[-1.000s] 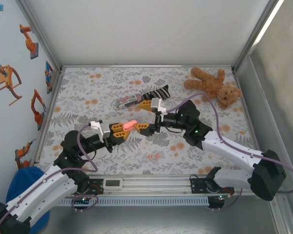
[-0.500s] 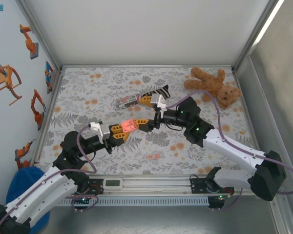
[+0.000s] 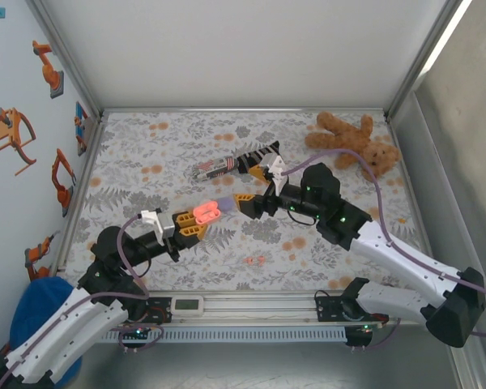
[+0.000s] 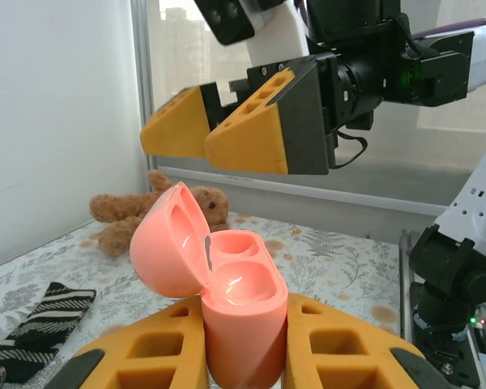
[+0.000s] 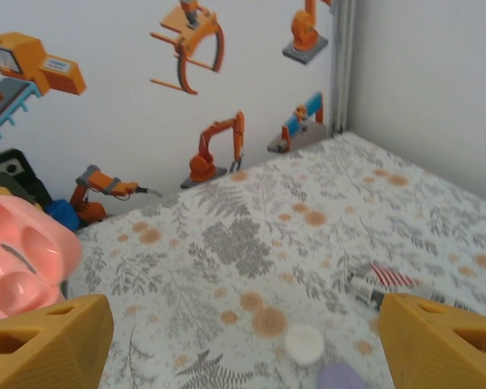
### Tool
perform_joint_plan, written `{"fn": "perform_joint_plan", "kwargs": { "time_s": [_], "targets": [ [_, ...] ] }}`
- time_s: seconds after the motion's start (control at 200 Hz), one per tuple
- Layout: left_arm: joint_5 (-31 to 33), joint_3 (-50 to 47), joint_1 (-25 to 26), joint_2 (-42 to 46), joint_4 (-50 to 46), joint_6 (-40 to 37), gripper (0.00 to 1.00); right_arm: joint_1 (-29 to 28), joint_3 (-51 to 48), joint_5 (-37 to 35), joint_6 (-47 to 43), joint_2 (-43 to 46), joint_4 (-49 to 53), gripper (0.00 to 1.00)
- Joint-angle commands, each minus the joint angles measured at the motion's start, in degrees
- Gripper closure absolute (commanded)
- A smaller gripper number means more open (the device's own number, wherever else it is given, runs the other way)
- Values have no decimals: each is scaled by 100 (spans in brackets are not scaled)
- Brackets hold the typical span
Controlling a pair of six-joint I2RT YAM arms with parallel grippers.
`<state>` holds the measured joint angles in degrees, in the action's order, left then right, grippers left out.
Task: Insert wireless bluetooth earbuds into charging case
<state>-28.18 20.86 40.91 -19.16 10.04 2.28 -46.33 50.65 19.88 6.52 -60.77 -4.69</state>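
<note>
A floral-patterned table point(image 3: 146, 146). Near its centre the right gripper point(image 3: 249, 186) hovers, jaws spread wide, holding nothing. At its 8 o'clock the left gripper point(image 3: 201, 217) clamps the pink charging case point(image 3: 205, 211), lid open. Two coral-red earbuds point(image 3: 256, 260) lie on the table at the case's 4 o'clock.

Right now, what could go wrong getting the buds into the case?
The right gripper, open and empty, hangs close to the raised lid of the pink case; a nudge could snap it shut or knock the case from the left gripper. The coral earbuds lie tiny on the table, so they might get flicked away.
</note>
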Motion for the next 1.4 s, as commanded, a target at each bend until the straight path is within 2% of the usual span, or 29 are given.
{"fn": "perform_joint_plan", "kwargs": {
  "time_s": [0.0, 0.255, 0.441, 0.691, 0.841, 1.057, 1.392],
  "targets": [
    [87, -11, 6, 189, -263, -66, 100, 10, 275, -560, 586, 116, 1041, 16],
    [99, 1, 4, 442, -352, 46, 100, 4, 91, -871, 1407, 135, 2131, 23],
    [97, 14, 5, 672, -363, 132, 100, -126, -154, -1487, 1897, -125, 2677, 29],
    [138, 59, 10, 777, -447, 268, 100, -1008, -242, -2837, 2216, -1132, 2816, 30],
    [118, 68, 5, 871, -485, 326, 100, -1409, -13, -3365, 2239, -1946, 2962, 24],
    [183, 112, 7, 1058, -682, 315, 100, -1616, 300, -3465, 2206, -2861, 2948, 20],
    [248, 111, 8, 1041, -714, 295, 100, -1772, 656, -3352, 2082, -3597, 3205, 16]
  ]
}}
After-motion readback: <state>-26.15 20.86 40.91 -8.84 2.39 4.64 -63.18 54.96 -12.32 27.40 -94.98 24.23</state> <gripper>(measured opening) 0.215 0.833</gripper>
